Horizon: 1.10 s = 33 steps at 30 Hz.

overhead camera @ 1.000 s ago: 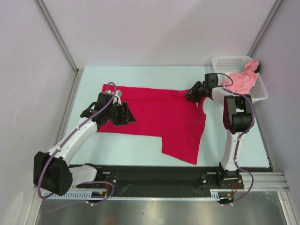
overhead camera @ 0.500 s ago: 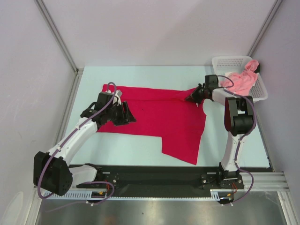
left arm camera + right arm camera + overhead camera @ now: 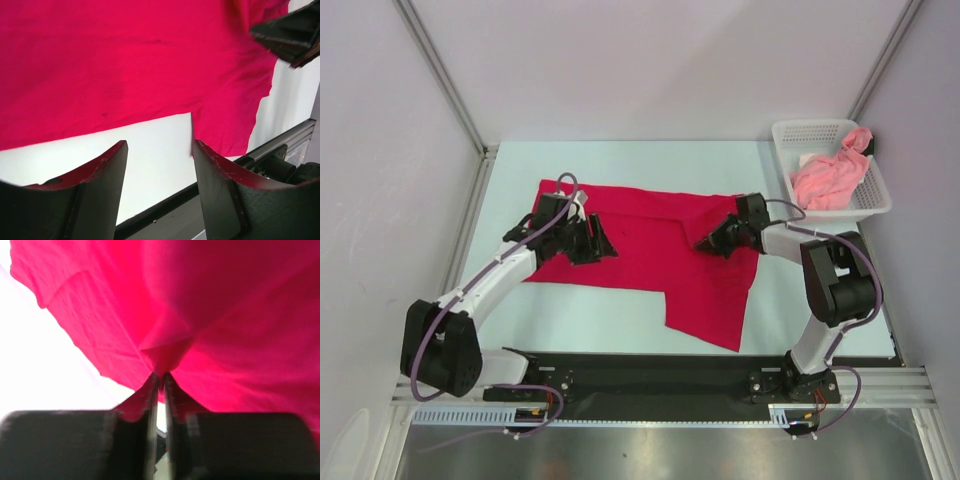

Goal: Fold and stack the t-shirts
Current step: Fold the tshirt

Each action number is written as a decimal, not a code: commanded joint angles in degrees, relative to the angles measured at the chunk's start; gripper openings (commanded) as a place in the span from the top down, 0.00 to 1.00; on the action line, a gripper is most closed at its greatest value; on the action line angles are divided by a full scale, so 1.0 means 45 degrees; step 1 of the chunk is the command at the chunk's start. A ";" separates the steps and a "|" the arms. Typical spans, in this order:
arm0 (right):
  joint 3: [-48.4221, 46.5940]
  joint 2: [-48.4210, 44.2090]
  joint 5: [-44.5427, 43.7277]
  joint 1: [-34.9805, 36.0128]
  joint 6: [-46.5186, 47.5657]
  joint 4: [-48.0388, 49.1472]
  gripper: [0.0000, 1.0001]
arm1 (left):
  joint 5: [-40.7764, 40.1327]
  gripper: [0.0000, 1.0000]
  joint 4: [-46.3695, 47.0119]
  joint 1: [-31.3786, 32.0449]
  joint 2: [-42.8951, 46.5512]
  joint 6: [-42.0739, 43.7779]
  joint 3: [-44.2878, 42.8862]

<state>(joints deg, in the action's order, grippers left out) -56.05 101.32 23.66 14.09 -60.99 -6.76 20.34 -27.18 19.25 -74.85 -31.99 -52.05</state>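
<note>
The crimson red t-shirt (image 3: 650,250) lies spread over the middle of the table. My right gripper (image 3: 705,244) is shut on a fold of its right part and holds it over the shirt; the pinched cloth fills the right wrist view (image 3: 210,315). My left gripper (image 3: 603,243) is open and empty over the shirt's left part; in the left wrist view the red shirt (image 3: 125,60) lies beyond its spread fingers (image 3: 107,170). The salmon pink t-shirt (image 3: 828,178) lies crumpled in the basket.
A white plastic mesh basket (image 3: 876,204) stands at the back right corner of the table. A black rail (image 3: 650,375) runs along the near edge by the arm bases. Grey walls enclose the table on three sides.
My right gripper has moved nearer and a little to the left over the shirt's right part. My left gripper has shifted a little to the right over the shirt.
</note>
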 commanded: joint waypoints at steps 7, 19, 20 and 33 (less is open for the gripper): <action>-0.0608 -0.1811 0.1635 -0.0685 0.1827 -0.0986 0.37 | 0.1769 0.38 0.3455 0.0702 -0.1958 -0.0625 -0.0170; -0.2074 -0.1932 0.1806 -0.4711 0.8337 -0.3224 0.32 | 0.1439 0.36 0.8208 0.3027 -0.7542 -0.2562 -0.3994; -0.2385 -0.1542 0.2102 -0.4848 0.8552 -0.3088 0.31 | 0.1302 0.35 0.8304 0.3202 -0.7779 -0.2424 -0.4212; -0.2641 0.1039 0.3317 -0.4888 0.8866 -0.0176 0.29 | -0.0300 0.28 0.7858 0.3321 -0.9734 -0.2950 -0.5679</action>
<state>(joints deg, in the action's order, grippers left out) -65.95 104.42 37.36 -7.70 -22.26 -10.59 22.48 8.08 34.00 -119.17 -44.62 -75.88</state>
